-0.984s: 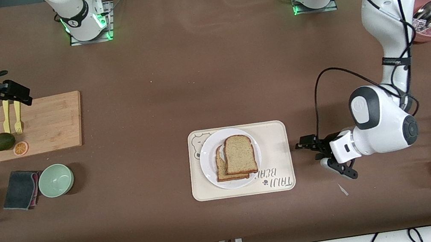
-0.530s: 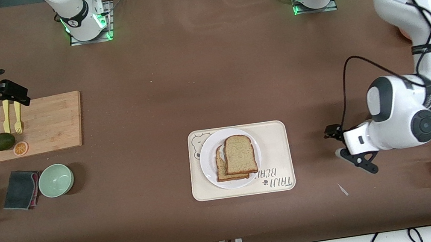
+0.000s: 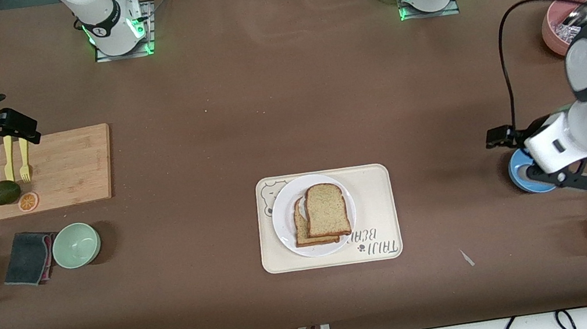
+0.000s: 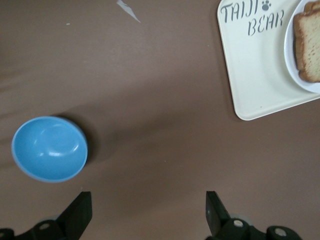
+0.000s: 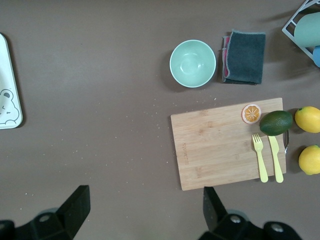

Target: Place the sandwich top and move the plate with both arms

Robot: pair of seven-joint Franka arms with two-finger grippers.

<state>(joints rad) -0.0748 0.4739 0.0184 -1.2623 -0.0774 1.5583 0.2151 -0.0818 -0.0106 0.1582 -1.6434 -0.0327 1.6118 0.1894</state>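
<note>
Front view: sandwich top [image 3: 326, 209] already sitting on the lower slice [image 3: 303, 227], skewed a bit, both on the plate [image 3: 282, 220], plate on the cream bear tray [image 3: 373, 205] mid-table. Left gripper [image 3: 501, 137] lifting away over bare table and a small blue bowl [image 3: 521, 179] toward the left arm's end, well apart from the tray. Right gripper [image 3: 26, 129] hanging over the cutting board [image 3: 70, 164] by the yellow fork [image 3: 24, 166], well apart too.

Left wrist view: fingers [image 4: 80, 210] spread wide, nothing between them, blue bowl [image 4: 49, 148] and tray corner [image 4: 255, 95] below.

Right wrist view: same deal, fingers [image 5: 75, 202] wide open and empty above the board [image 5: 220, 145], green bowl [image 5: 193, 63] and dark cloth [image 5: 243, 56] nearby.

Guessing the bread step is done and the two-arm plate move is up next. Risks, probably: glossy low rim slipping out of a pinch, arms lifting unevenly and tipping the plate so that offset top slice slides off, or dragging the tray along. Also a chance of clipping the blue bowl on the approach.
</note>
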